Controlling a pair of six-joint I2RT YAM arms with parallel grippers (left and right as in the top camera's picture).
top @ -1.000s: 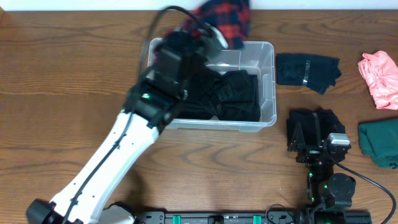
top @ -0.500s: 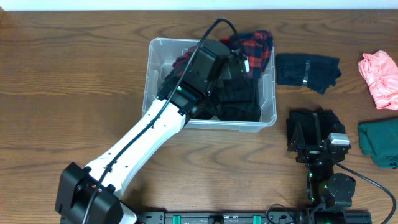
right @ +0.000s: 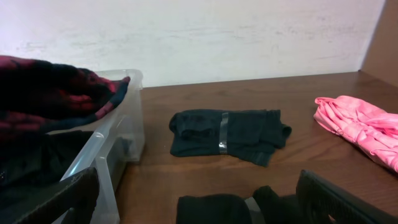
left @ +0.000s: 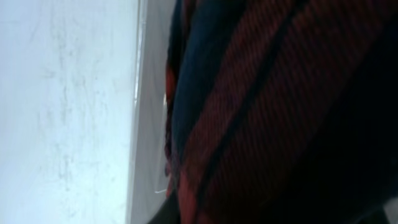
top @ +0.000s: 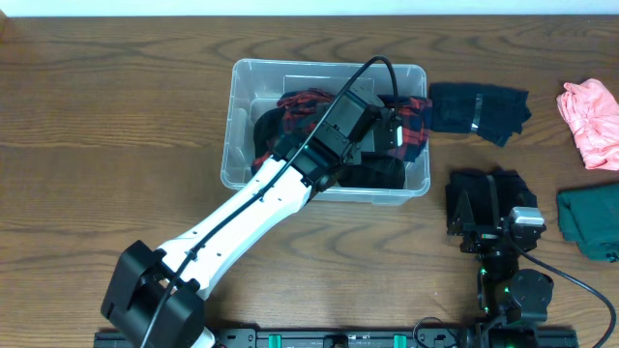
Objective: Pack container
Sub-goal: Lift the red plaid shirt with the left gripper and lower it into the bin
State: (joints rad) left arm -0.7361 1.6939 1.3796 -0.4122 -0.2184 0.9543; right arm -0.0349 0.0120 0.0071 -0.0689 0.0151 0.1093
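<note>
The container (top: 242,116) is a clear tub at the table's middle back, with black clothes (top: 377,176) in it. My left gripper (top: 392,130) is inside its right half, starting to open on a red and black plaid garment (top: 300,104) that drapes over the black clothes and the right rim. The plaid cloth (left: 261,112) fills the right side of the left wrist view and hides the fingers. My right gripper (top: 490,220) is open and well above a black garment (top: 484,188) to the right of the tub. In the right wrist view the gripper (right: 199,199) is above that garment (right: 249,208), with the tub (right: 118,143) at the left.
A dark folded garment with a grey stripe (top: 479,109) lies right of the tub, also in the right wrist view (right: 230,134). A pink garment (top: 590,121) and a teal garment (top: 590,222) lie at the right edge.
My left arm has swung the plaid garment from behind the tub's back rim down into the tub and toward its right side. The right arm has not moved.
</note>
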